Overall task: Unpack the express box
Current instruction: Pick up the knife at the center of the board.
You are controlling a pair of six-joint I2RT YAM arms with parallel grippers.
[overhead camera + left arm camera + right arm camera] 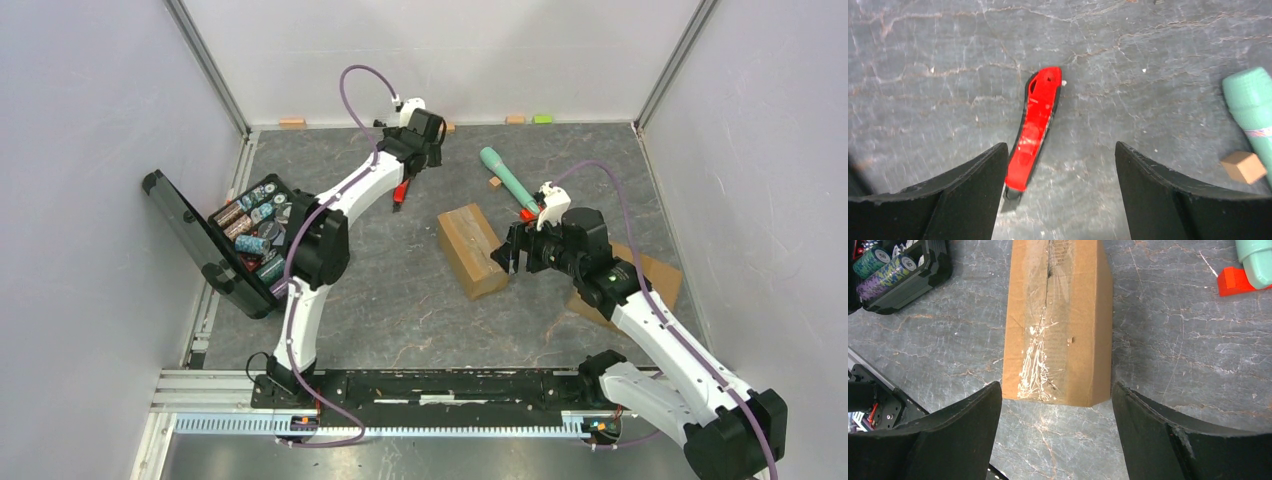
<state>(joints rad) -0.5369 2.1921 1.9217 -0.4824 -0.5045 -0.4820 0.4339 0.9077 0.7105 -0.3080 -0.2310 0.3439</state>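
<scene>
The express box (472, 249) is a long brown carton lying mid-table, its taped top seam scuffed white (1058, 320). My right gripper (507, 258) is open right at the box's near end, and in the right wrist view its jaws (1055, 405) stand wide just short of that end, touching nothing. A red utility knife (1035, 127) lies flat on the table, blade end toward the wrist camera. My left gripper (1060, 160) hovers open above it, the knife's near end close beside the left finger (973, 190). From above, the knife (401, 192) shows just below the left gripper (418, 150).
An open black case (245, 235) of small rolls and tins sits at the left. A mint-green cylinder (508, 180) with a red piece (1233, 281) beside it lies behind the box. A small cardboard cube (1244, 166) and a flat cardboard sheet (655, 280) lie to the right.
</scene>
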